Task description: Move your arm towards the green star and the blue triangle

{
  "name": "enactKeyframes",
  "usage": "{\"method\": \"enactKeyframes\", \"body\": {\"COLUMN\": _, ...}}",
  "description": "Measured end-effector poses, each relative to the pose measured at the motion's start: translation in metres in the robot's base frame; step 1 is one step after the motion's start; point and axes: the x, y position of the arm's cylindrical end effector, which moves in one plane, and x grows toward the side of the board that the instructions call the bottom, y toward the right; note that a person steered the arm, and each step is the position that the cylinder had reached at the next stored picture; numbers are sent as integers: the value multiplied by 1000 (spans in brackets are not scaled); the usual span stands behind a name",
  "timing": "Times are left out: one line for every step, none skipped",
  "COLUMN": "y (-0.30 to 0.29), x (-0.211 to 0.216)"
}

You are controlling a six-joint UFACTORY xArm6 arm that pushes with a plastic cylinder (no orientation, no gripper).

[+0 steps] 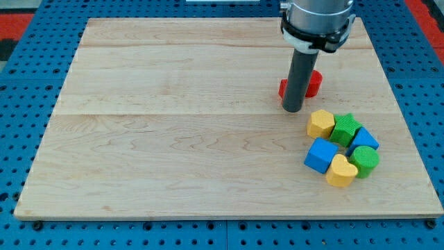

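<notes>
The green star (345, 129) lies at the view's right, in a tight cluster of blocks. The blue triangle (365, 139) touches it on its lower right. My tip (293, 110) rests on the board up and to the left of the cluster, roughly a block's width from the nearest block. A red block (311, 82) sits directly behind the rod, partly hidden by it.
In the cluster are a yellow hexagonal block (320, 123), a blue cube (320, 155), a yellow heart (341, 171) and a green round block (365, 161). The wooden board (173, 139) lies on a blue pegboard surface; its right edge is close to the cluster.
</notes>
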Motion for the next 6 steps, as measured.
{"method": "enactKeyframes", "body": {"y": 0, "x": -20}}
{"method": "enactKeyframes", "body": {"y": 0, "x": -37}}
{"method": "enactKeyframes", "body": {"y": 13, "x": -26}}
{"method": "enactKeyframes", "body": {"y": 47, "x": -1}}
{"method": "enactKeyframes", "body": {"y": 91, "x": 3}}
{"method": "enactKeyframes", "body": {"y": 130, "x": 22}}
